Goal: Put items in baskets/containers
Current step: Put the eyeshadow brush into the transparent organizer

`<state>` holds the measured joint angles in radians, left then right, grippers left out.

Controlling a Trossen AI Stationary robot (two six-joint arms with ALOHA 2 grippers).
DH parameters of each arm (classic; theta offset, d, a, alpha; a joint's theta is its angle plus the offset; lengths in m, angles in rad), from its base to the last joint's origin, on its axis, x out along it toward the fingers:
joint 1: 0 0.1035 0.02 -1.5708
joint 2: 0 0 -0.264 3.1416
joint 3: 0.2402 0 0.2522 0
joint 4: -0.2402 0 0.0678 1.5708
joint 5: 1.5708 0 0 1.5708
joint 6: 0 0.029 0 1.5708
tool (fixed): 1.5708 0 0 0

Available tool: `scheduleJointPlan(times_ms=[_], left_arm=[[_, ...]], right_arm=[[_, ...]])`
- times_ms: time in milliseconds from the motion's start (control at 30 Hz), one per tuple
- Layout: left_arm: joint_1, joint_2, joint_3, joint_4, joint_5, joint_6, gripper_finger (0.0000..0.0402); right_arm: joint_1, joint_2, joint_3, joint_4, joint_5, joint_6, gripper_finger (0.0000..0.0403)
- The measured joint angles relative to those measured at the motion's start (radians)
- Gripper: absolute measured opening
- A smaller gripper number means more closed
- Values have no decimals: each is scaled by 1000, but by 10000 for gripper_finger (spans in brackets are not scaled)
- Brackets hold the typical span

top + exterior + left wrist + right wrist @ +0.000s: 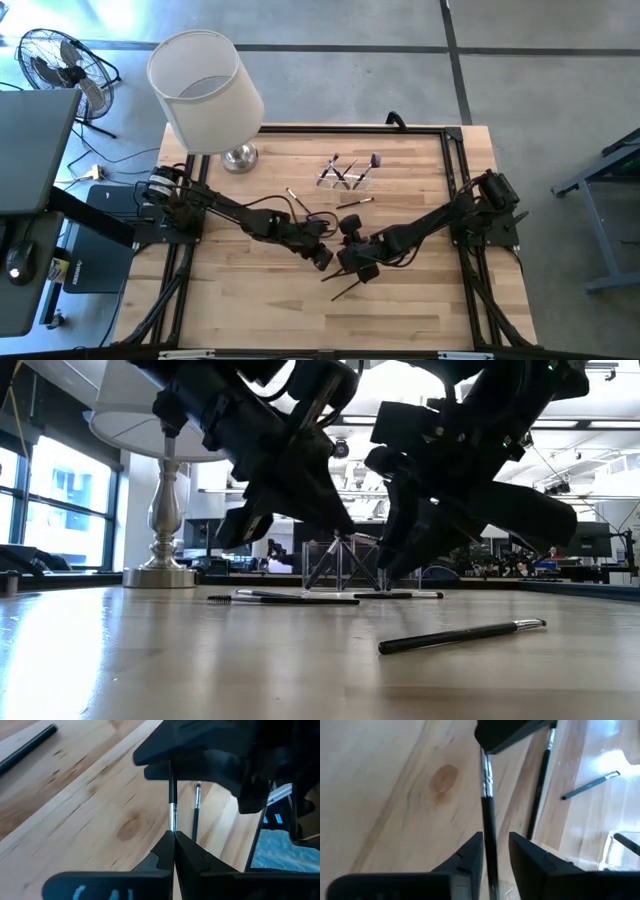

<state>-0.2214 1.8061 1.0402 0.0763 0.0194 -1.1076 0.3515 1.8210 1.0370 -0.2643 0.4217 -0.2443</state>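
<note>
left gripper point(174, 845): fingers pinched tight on one brush point(172, 800), mid-table, held up off the wood

right gripper point(495, 850): fingers apart on either side of that same brush's handle, not closed on it

holder point(345, 176): clear, toward the far edge, a few brushes standing in it

loose brushes: one point(352, 289) near the front, a couple more between the grippers and the holder

room: front half of the table point(250, 310) is mostly bare wood; lamp point(205, 90) crowds the far left corner

writing: nothing I can read

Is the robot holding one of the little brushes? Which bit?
Yes. The left gripper pinches a makeup brush near its silver ferrule; the right gripper's open fingers surround its dark handle.
</note>
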Motion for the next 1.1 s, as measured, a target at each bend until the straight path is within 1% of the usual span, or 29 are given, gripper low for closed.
scheduleJointPlan(times_ms=[167,200,333,467,567,700,800,933,1033,1100], left_arm=[[0,0,1,-30,1,-56,0],[0,0,1,-27,6,-60,0],[0,0,1,-22,-7,-77,0],[0,0,1,-20,-31,-76,7],[0,0,1,-19,-27,-84,23],[3,0,1,-27,-35,-89,55],[28,-4,1,-41,-10,-33,76],[63,-79,2,-143,-6,59,86],[81,-167,1,-310,-44,154,81],[86,-232,1,-434,-89,220,72]], right_arm=[[3,0,0,-6,-10,5,19],[4,0,-1,-7,-12,7,13],[3,0,-1,-21,-13,28,16],[2,0,-1,-33,-20,76,10],[2,0,-1,-32,-44,116,11],[0,0,-1,-43,-58,199,10],[0,0,-1,-66,-60,296,10],[0,0,-1,-148,-66,433,10],[2,0,-1,-228,-93,537,10],[4,0,-1,-263,-95,611,10]])
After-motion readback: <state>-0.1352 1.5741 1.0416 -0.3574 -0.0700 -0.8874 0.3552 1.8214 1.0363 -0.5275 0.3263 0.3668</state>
